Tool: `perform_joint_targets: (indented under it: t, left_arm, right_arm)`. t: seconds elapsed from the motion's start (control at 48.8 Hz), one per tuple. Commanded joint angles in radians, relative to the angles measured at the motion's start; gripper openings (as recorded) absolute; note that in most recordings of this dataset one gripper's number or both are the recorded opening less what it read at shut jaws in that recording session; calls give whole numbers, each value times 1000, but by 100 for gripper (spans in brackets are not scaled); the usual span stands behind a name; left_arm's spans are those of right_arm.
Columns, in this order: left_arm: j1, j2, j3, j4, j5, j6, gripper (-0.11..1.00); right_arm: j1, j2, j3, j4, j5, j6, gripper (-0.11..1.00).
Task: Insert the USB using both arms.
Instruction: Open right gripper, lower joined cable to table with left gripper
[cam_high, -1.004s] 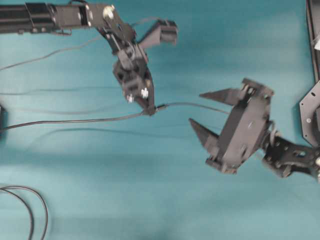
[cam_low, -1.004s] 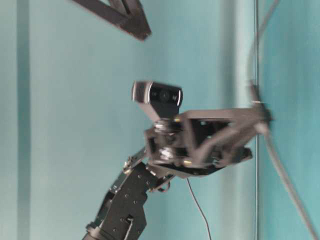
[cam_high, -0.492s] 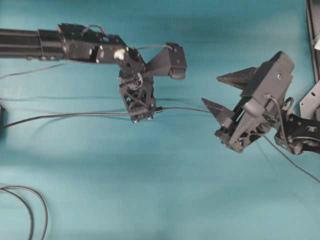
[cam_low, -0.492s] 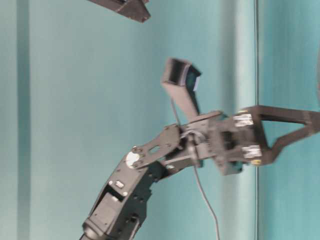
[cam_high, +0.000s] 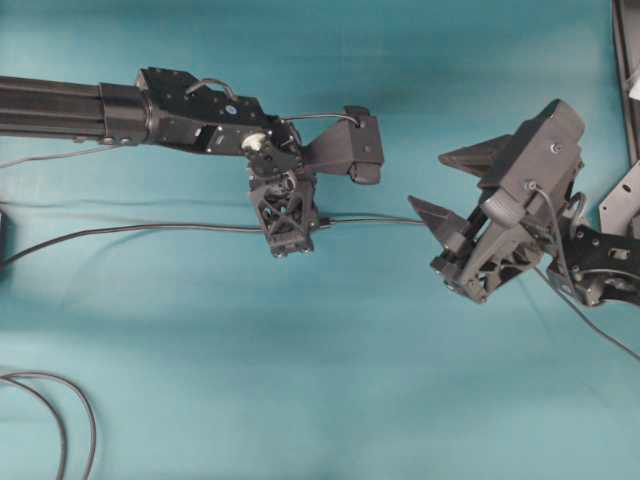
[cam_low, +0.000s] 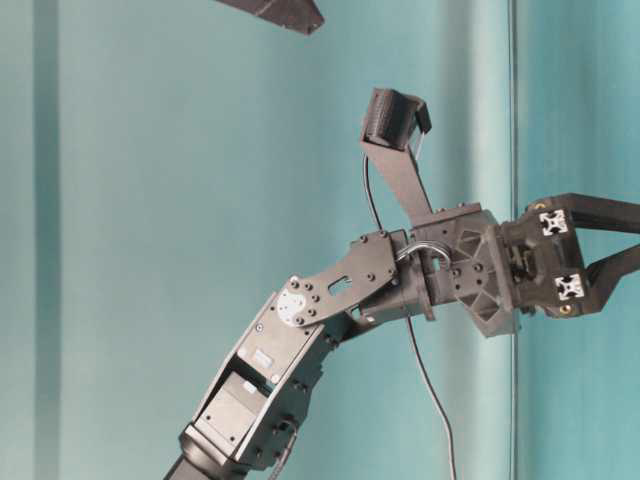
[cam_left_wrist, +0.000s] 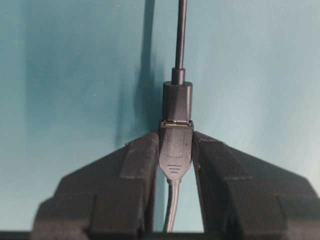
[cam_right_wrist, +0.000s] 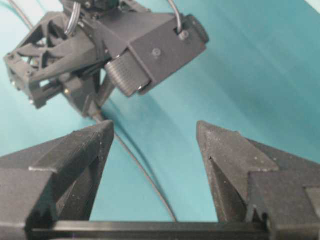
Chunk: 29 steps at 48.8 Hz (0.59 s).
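The left gripper (cam_left_wrist: 176, 150) is pinched on a black plug body; straight out past its fingertips, in line, the socket end (cam_left_wrist: 177, 102) already sits against that plug's front, the USB's metal tip hidden at the seam. The right gripper (cam_high: 440, 195), jaws spread and empty, stands apart; the cable (cam_high: 375, 218) runs lengthwise toward it.

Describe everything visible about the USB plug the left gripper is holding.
The USB plug is small, rectangular and dark grey, plastic by its look, with moulded ridges near its cable end. The left gripper is shut on it, one black finger against each side. Its front meets a black socket end; only a thin bright sliver shows at the joint, so it looks inserted. Its thin cable runs back between the fingers. Overhead, both cables run level above the teal surface.
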Motion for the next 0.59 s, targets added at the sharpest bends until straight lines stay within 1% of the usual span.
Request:
perform_joint_targets:
  t: [0.0, 0.184, 0.246, 0.328, 0.348, 0.451, 0.512, 0.533, 0.574]
  left_arm:
    - [-14, -15, -25, 5, 2, -11, 12]
    - [-29, -21, -37, 6, 28, -9, 12]
    - [-29, -28, -43, 6, 34, -9, 16]
    - [-28, -43, -48, 6, 37, -9, 32]
    - [-28, -48, -48, 6, 37, -11, 39]
    - [-28, -78, -41, 6, 40, -15, 71]
    - [-28, -106, -32, 6, 43, -20, 86]
    - [-28, -118, -28, 6, 43, -21, 90]
    - [-28, -147, -14, 6, 40, -32, 91]
  right_arm:
    - [-2, -15, -12, -3, -3, 11, 72]
    - [-2, -37, -2, -3, -3, 11, 73]
    - [-2, -41, 0, -3, -3, 11, 73]
    - [-2, -46, 5, -3, -5, 11, 73]
    - [-2, -48, 6, -3, -5, 11, 73]
    - [-2, -46, 15, -3, -15, 11, 73]
    - [-2, -48, 23, -3, -29, 11, 73]
    - [-2, -48, 25, -3, -34, 11, 73]
    - [-3, -46, 32, -2, -44, 11, 73]
